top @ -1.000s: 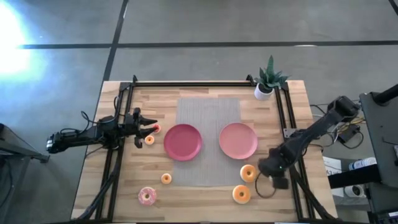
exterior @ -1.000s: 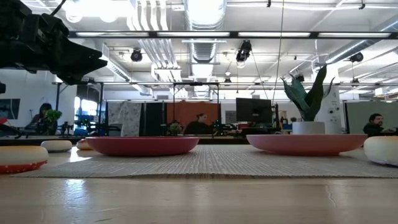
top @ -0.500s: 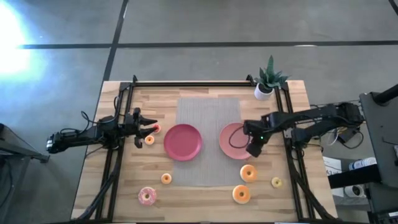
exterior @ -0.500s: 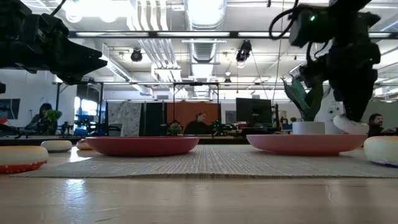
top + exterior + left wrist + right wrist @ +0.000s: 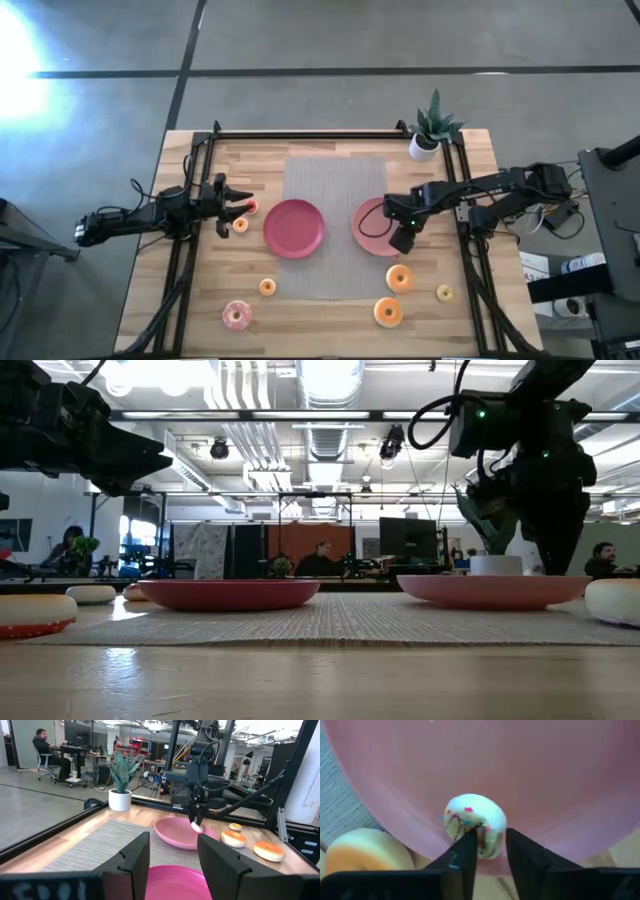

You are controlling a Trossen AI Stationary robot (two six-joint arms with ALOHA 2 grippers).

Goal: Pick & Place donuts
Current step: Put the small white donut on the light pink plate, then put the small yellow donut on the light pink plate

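Note:
My right gripper (image 5: 400, 237) stands over the lighter pink plate (image 5: 372, 212), opening on a small white donut with sprinkles (image 5: 472, 817); the left wrist view shows that donut (image 5: 196, 826) below its fingers. My left gripper (image 5: 238, 207) waits open at the table's left, a red donut (image 5: 251, 207) just off its fingertips and a small orange one (image 5: 240, 225) beside it. On the wood lie two large orange donuts (image 5: 400, 278) (image 5: 388, 311), a small yellow one (image 5: 445, 293), a small orange one (image 5: 267, 287) and a pink one (image 5: 237, 315). The darker pink plate (image 5: 294, 228) holds nothing. My right gripper is opening around one side of the white donut's ring (image 5: 487, 842), between the two fingers (image 5: 465, 852). The fingers come from above, pointing down. The donut hangs tilted below them, low over the lighter plate's near side (image 5: 560, 795); whether it touches the plate I cannot tell.
Both plates sit on a grey woven mat (image 5: 335, 175). A potted plant (image 5: 432, 128) stands at the far right corner. A black frame (image 5: 300, 133) runs along the table's far and side edges. Bare wood lies near the front edge, between the donuts.
My right gripper has swung from the near right part of the table, by the small yellow donut, toward the far left to the lighter plate, carrying the white donut. In the last half second it has gone down toward the plate. The yellow donut now shows uncovered.

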